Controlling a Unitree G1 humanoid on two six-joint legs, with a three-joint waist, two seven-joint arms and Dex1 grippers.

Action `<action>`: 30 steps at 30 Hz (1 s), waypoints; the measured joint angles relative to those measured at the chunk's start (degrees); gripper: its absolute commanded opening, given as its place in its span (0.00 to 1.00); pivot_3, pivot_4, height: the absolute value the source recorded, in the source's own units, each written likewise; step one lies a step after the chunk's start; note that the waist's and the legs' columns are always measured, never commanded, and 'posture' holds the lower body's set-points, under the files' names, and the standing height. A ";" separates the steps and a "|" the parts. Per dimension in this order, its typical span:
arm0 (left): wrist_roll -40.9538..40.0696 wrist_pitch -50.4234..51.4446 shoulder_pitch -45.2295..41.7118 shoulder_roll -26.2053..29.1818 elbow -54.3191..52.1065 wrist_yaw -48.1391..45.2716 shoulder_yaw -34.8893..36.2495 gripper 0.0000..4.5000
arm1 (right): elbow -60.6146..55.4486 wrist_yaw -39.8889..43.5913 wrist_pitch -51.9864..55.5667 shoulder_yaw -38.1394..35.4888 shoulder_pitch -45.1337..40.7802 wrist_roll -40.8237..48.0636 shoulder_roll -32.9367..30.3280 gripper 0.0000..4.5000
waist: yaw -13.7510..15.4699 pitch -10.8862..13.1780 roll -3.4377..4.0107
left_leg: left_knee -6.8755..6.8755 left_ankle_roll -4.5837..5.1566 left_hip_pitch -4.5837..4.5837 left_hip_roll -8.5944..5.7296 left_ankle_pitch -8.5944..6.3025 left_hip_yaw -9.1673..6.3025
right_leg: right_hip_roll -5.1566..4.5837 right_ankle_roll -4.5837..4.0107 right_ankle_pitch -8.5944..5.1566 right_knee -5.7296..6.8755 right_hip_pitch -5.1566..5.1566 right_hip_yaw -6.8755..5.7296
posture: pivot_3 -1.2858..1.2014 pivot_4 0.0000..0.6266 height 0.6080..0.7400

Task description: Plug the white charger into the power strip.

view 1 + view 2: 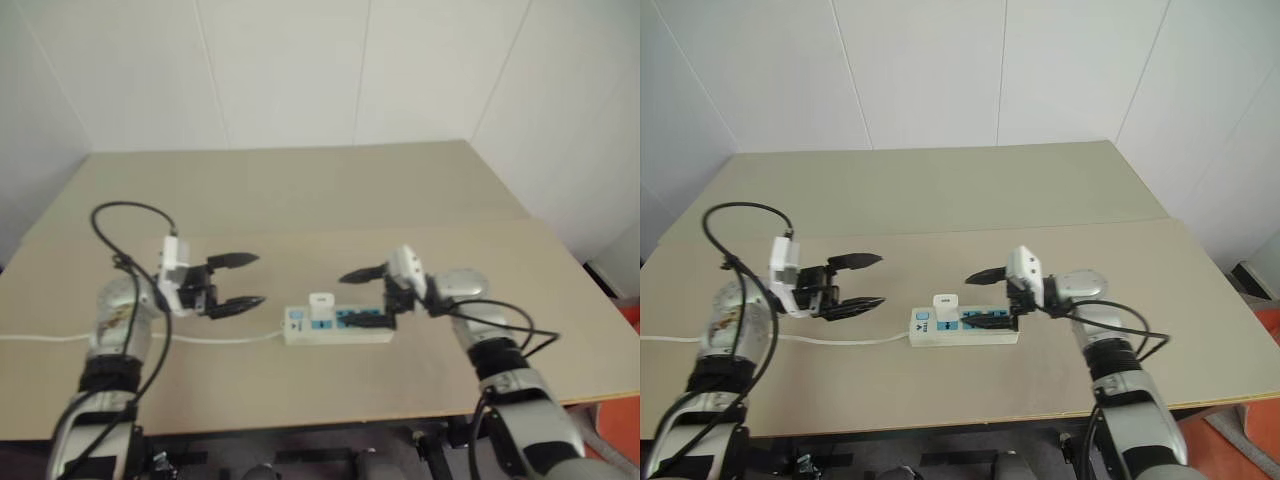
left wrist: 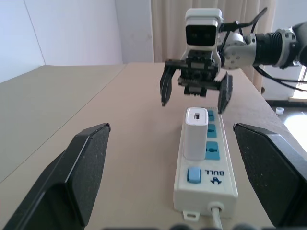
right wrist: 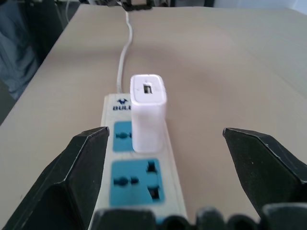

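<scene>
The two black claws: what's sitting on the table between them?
In the left eye view, the power strip, with the white charger standing in it.

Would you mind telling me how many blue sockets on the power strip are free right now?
2: on the power strip, the middle socket and the one farthest from the cord. The white charger stands on the strip's cord-end part.

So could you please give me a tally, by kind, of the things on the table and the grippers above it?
Small white rounded-block charger, standing upright in the strip: 1
Long white power strip with blue sockets: 1
White cord running from the strip: 1
Open two-finger black grippers, left and right: 2
Total: 5
</scene>
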 measured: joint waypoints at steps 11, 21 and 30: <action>-0.34 -3.67 9.98 15.89 0.50 -2.75 4.39 0.99 | -8.22 4.29 0.53 -4.69 10.61 0.73 -23.50 1.00 | 0.55 0.65 0.00 | -0.01 0.02 0.03 0.03 0.00 0.16 | -0.02 -0.02 -0.07 0.02 -0.01 0.02 | 0.52 0.24 1.00; -0.31 -3.61 12.05 11.36 -2.91 -1.02 4.57 0.99 | -12.78 2.59 1.60 -6.46 16.84 2.25 -27.33 1.00 | 0.79 0.66 -0.02 | 0.01 0.02 0.08 0.06 0.00 0.18 | 0.03 -0.03 -0.06 0.08 0.02 0.04 | 0.52 0.24 1.00; 1.25 -2.89 7.04 7.26 0.30 -0.76 1.48 0.99 | -19.11 -1.44 5.66 -10.06 23.98 2.85 -29.04 1.00 | 1.53 0.66 -0.02 | 0.10 0.02 0.10 0.03 0.00 0.18 | 0.02 -0.03 -0.05 0.11 0.08 0.03 | 0.52 0.24 1.00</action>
